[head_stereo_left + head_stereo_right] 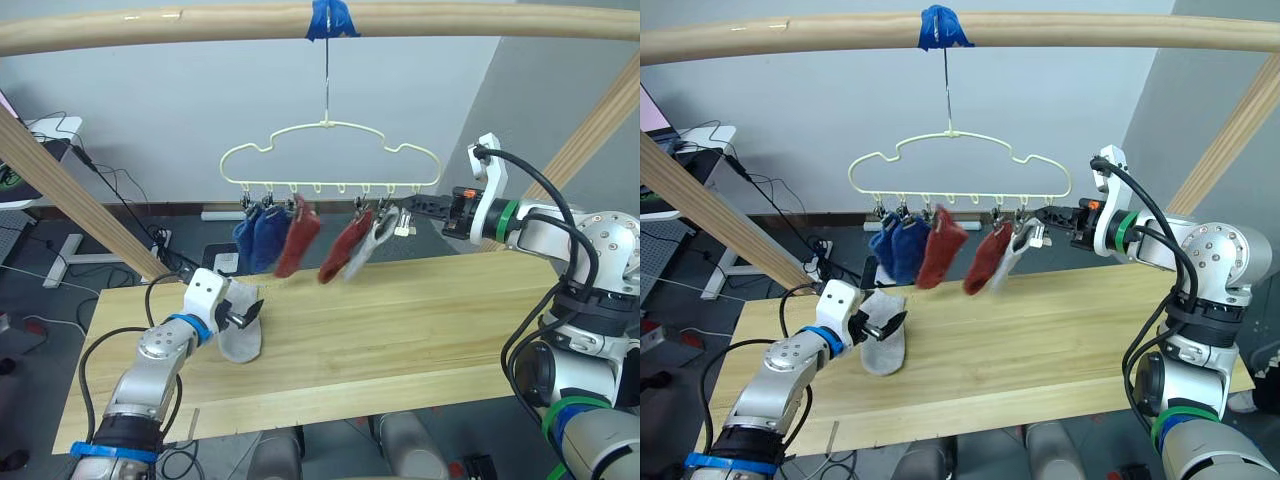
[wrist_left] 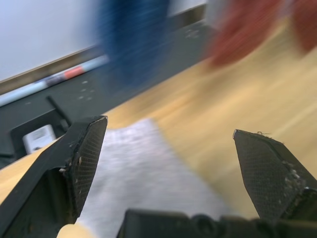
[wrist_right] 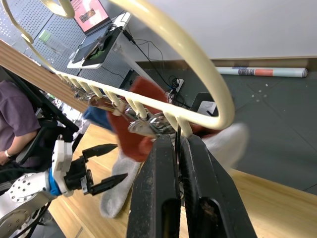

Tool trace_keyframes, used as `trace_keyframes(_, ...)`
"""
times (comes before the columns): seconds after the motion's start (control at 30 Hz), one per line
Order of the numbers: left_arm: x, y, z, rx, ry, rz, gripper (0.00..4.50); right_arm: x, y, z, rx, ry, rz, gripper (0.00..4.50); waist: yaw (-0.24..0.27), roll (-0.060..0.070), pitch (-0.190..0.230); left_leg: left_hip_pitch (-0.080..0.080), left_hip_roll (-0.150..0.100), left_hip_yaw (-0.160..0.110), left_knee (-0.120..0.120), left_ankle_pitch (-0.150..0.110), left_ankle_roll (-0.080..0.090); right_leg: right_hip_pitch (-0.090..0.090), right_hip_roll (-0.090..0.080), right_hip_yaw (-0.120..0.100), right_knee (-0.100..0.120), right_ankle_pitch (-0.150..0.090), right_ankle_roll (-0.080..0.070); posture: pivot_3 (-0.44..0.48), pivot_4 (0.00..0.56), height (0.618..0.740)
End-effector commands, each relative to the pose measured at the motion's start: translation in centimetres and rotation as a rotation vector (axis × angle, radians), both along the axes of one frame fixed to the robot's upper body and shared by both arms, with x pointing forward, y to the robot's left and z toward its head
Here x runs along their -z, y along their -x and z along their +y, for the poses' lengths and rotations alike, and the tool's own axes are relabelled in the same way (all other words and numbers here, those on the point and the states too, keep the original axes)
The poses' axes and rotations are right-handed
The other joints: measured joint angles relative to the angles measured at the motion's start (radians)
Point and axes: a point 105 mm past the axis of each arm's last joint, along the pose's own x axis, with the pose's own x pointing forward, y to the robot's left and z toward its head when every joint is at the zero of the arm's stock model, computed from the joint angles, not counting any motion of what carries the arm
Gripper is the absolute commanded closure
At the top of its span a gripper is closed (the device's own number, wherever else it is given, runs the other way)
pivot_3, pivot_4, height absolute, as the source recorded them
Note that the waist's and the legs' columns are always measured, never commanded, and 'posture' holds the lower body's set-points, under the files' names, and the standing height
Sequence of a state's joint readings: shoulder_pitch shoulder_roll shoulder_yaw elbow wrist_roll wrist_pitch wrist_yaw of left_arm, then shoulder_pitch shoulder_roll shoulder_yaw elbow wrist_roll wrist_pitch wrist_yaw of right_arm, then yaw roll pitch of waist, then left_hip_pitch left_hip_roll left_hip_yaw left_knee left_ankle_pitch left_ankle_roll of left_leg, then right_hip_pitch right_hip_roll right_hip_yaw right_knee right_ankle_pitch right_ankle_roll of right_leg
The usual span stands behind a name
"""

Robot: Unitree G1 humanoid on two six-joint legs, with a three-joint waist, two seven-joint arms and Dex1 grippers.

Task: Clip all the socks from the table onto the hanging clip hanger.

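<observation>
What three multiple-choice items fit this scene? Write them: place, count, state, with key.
1. The loose light grey knit sock lies: A on the floor; B on the light wooden plank table; C over a pole.
2. Socks hanging on the pale-yellow wire clip hanger: A three; B six; C five.
3. The left gripper is: A open; B shut on a sock; C shut on a clip.
Key: B, it lies flat on the planks; C, two blue, two rust-red, one grey; A, its fingers stand apart.
</observation>
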State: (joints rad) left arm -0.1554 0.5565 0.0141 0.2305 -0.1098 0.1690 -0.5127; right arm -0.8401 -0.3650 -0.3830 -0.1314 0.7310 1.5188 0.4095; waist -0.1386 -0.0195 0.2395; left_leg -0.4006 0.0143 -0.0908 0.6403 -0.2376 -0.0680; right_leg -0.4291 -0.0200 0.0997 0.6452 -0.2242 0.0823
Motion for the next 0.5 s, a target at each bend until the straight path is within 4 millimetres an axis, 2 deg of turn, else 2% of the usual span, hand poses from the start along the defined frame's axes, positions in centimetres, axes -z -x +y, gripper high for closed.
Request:
trace_keyframes(0.03,0.5,0.4,1.4,-0.013,-0.026,0.026,0.0,-1.7,0.5,0.0,-0.012,-0.013,-0.07,4.49,-0.001,0.0,0.0,0.0,0.0,0.0,0.0,0.0,0.0,0.0,0.0,0.0,0.0,0.0,0.0,-0.145,0.207,0.74)
trace_keyframes(0.13,1.7,0.5,1.8,-0.033,0.026,0.088,0.0,-1.7,0.5,-0.1,-0.007,-0.012,-0.07,4.49,-0.002,0.0,0.0,0.0,0.0,0.0,0.0,0.0,0.0,0.0,0.0,0.0,0.0,0.0,0.0,-0.15,0.205,0.74)
trace_keyframes(0.27,5.5,0.9,1.5,-0.073,0.11,0.274,0.0,-1.8,0.6,0.1,0.0,-0.012,-0.077,4.49,-0.004,0.0,0.0,0.0,0.0,0.0,0.0,0.0,0.0,-0.001,0.0,0.0,0.001,0.0,0.0,-0.156,0.194,0.74)
trace_keyframes(0.43,5.5,0.6,1.0,-0.024,0.112,0.267,0.0,-1.9,0.7,0.1,0.006,-0.018,-0.079,4.49,-0.004,0.002,-0.002,0.001,0.0,0.0,0.001,0.0,0.0,0.0,0.0,0.0,0.002,0.0,0.001,-0.164,0.182,0.74)
trace_keyframes(0.5,5.3,0.5,1.0,0.004,0.079,0.249,0.37,-1.8,0.7,0.1,0.008,-0.016,-0.08,4.5,-0.005,0.002,-0.002,0.001,0.0,0.0,0.001,0.0,0.0,0.0,0.0,0.0,0.002,0.0,0.001,-0.161,0.178,0.74)
